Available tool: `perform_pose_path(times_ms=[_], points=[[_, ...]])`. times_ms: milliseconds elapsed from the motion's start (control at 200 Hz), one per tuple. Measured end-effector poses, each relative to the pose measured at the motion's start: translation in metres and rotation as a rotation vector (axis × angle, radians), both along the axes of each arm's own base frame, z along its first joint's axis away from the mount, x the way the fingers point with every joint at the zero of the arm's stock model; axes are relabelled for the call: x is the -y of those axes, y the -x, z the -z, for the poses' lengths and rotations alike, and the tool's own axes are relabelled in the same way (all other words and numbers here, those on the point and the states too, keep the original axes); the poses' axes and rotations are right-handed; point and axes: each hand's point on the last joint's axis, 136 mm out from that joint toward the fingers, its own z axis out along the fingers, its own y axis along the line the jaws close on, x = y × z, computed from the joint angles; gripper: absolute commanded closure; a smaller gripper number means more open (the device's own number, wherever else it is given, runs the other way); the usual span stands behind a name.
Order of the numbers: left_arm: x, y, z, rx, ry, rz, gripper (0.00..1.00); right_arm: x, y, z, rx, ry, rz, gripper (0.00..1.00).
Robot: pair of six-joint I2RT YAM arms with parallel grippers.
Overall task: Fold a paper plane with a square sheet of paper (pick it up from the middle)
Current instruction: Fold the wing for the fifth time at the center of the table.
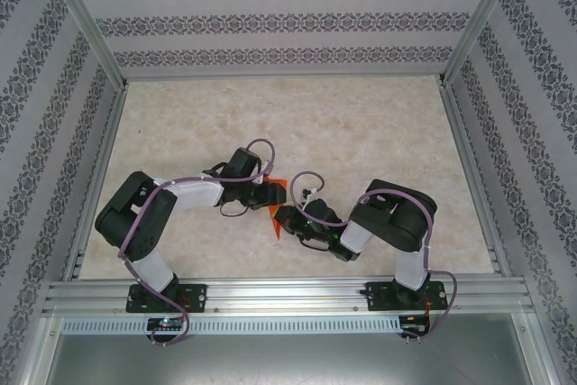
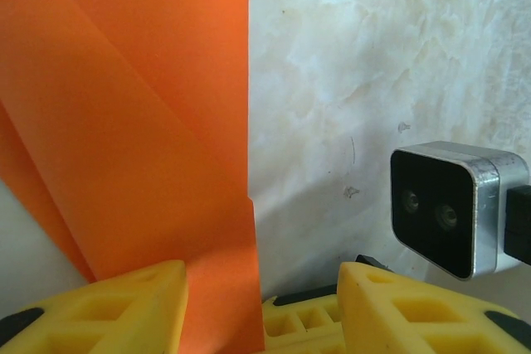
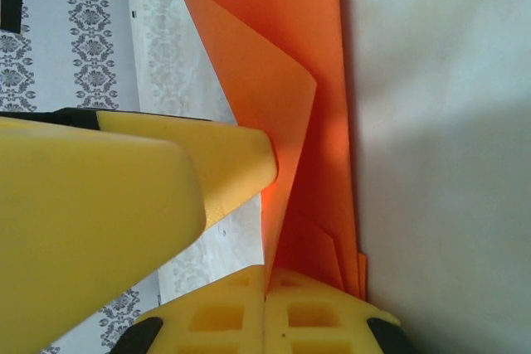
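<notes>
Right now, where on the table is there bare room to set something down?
Free: the table's far half, up to the back wall; also along the right rail. Crowded: near centre, where the left gripper and right gripper meet at the orange paper.

Square sheet of paper point(image 1: 274, 221) point(image 2: 149, 138) point(image 3: 299, 55): bright orange, plain, unmarked. Partly folded, diagonal creases, several layers stacked. Layered edges pinched between closed tips of right gripper point(image 3: 265, 288). One flap curls loose. Sits over near-middle of table point(image 1: 361, 132).
</notes>
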Motion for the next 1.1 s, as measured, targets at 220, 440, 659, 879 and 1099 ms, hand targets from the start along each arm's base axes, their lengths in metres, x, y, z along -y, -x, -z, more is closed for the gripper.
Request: perform_pose_path(times_ms=[220, 440, 659, 879, 1099], points=[[0.002, -0.002, -0.001, 0.005, 0.004, 0.007, 0.48, 0.007, 0.001, -0.002, -0.004, 0.055, 0.007, 0.85], [0.002, -0.002, 0.0, 0.005, 0.003, 0.008, 0.48, 0.01, 0.004, 0.0, -0.008, 0.173, -0.017, 0.84], [0.004, -0.004, -0.002, 0.01, 0.006, 0.008, 0.48, 0.006, 0.005, -0.003, 0.009, 0.208, -0.037, 0.75], [0.006, -0.005, -0.005, 0.014, 0.015, 0.014, 0.48, 0.005, 0.006, -0.002, 0.02, 0.289, -0.072, 0.79], [0.007, -0.005, -0.006, 0.013, 0.025, 0.02, 0.48, 0.012, 0.009, 0.006, 0.013, 0.353, -0.076, 0.96]])
